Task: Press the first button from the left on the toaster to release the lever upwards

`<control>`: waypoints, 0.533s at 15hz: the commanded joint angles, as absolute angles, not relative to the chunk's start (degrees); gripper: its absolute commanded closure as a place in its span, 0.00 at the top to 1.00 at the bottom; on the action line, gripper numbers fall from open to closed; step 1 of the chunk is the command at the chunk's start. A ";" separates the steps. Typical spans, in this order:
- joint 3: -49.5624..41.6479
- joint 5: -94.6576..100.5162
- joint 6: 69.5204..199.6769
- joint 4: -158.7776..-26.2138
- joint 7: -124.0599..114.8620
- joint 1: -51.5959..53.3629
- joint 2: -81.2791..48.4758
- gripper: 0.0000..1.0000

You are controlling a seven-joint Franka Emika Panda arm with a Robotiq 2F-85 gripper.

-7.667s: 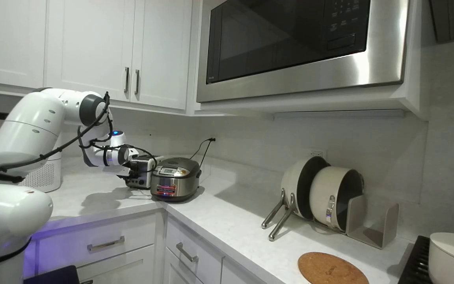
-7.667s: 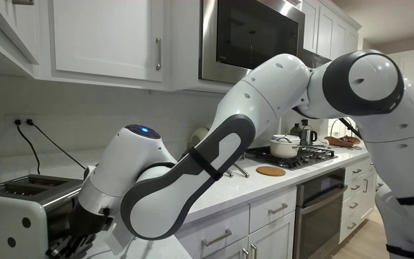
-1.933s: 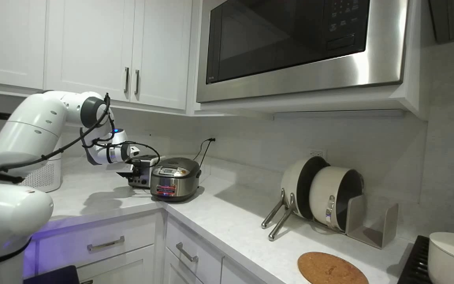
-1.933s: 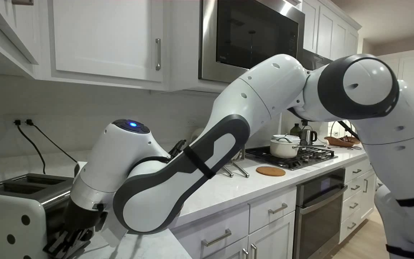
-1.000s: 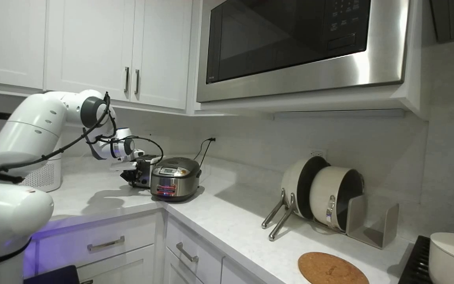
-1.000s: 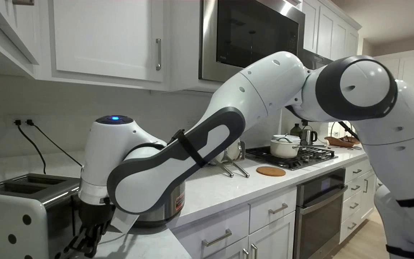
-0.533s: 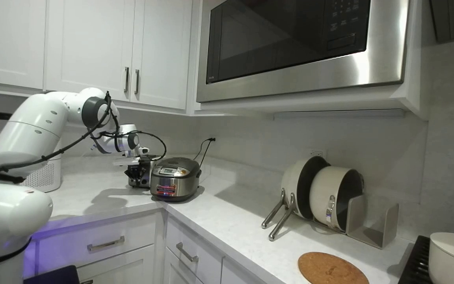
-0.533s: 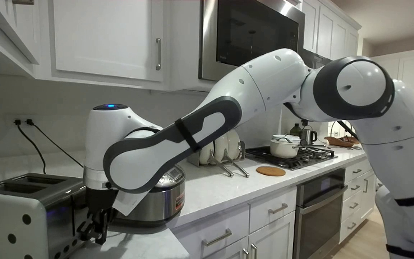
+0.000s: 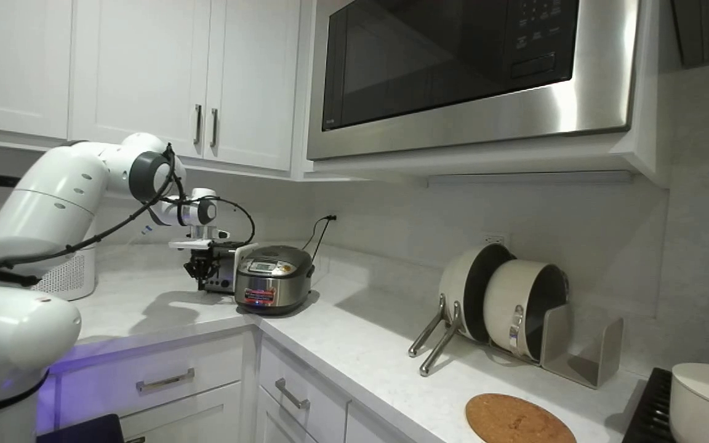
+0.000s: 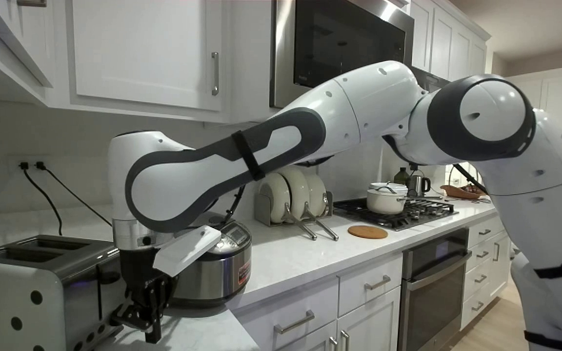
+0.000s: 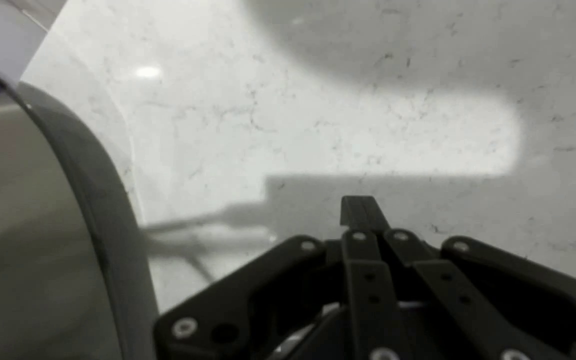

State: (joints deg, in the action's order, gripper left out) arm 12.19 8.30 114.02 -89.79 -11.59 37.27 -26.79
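The toaster [image 10: 12,300] stands at the left in an exterior view, with a pale spotted end panel and a dark metal front. It also shows partly behind my gripper in an exterior view [image 9: 226,271]. Its dark lever [image 10: 110,277] sits near the upper end of its slot. Several dark round buttons [image 10: 90,337] run along the lower front. My gripper [image 10: 154,335] points down in front of the toaster, apart from the buttons. In the wrist view the fingertips [image 11: 363,211] are together with nothing between them, above bare counter. The toaster is not clearly visible there.
The round steel lidded pot, a rice cooker [image 9: 274,286], stands close beside the toaster; its side also fills the left of the wrist view [image 11: 28,225]. Pans [image 10: 295,195] stand in a rack farther along. A white perforated appliance [image 9: 68,280] is behind the arm. Cabinets hang above.
My gripper has swung from tilted to pointing straight down and drawn back from the toaster's front. The wrist has risen. The lever and buttons are now uncovered.
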 commanded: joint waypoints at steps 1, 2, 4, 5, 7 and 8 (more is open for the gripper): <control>14.23 4.34 108.14 -89.45 -11.64 35.06 -25.49 0.00; 14.49 3.51 107.22 -90.05 -11.91 34.58 -24.73 0.00; 14.94 1.86 105.72 -91.11 -12.20 33.60 -22.65 0.00; 15.26 0.71 105.05 -91.38 -12.22 32.94 -21.67 0.26; 15.94 -1.56 103.33 -92.22 -12.10 31.45 -19.03 0.34; 16.14 -2.65 102.66 -92.65 -12.26 30.65 -17.64 0.41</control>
